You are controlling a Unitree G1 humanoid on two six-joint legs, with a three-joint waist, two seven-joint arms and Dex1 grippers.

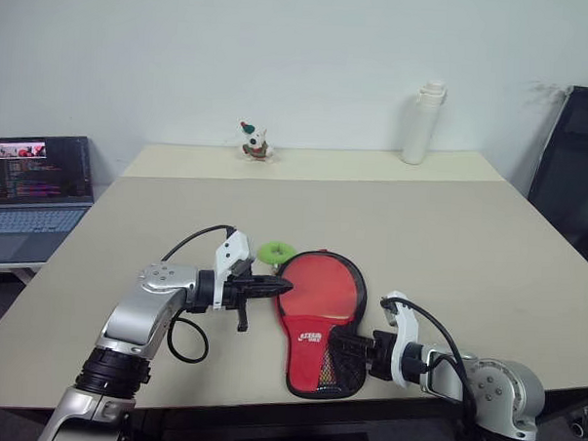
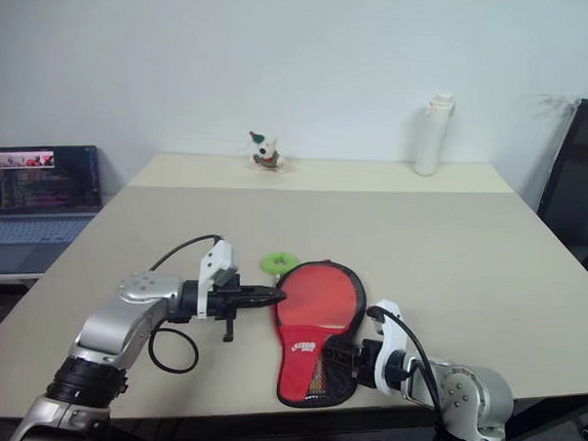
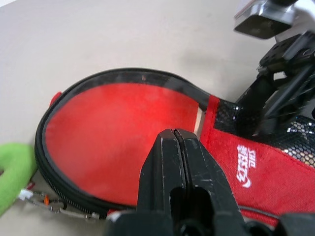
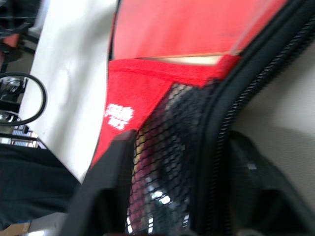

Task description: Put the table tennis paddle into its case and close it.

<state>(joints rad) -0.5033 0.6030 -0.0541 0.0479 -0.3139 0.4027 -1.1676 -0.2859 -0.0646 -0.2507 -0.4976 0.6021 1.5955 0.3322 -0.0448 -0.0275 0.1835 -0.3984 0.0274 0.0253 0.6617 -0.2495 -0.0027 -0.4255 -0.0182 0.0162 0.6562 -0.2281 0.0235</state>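
From the head views, the case (image 1: 319, 329) lies open on the table (image 1: 468, 248), the paddle (image 1: 322, 288) inside. The left gripper (image 1: 283, 286), fingers together and empty, sits at the case's edge. In the right wrist view, the right gripper (image 4: 182, 191) straddles the mesh end, fingers parted.

Paddle handle (image 3: 199, 119) mostly hidden under the case (image 1: 312, 363) mesh

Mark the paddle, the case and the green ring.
table tennis paddle (image 1: 322, 283), left eye view, red blade.
case (image 1: 306, 340), left eye view, red panel by the label.
green ring (image 1: 275, 252), left eye view, its upper rim.
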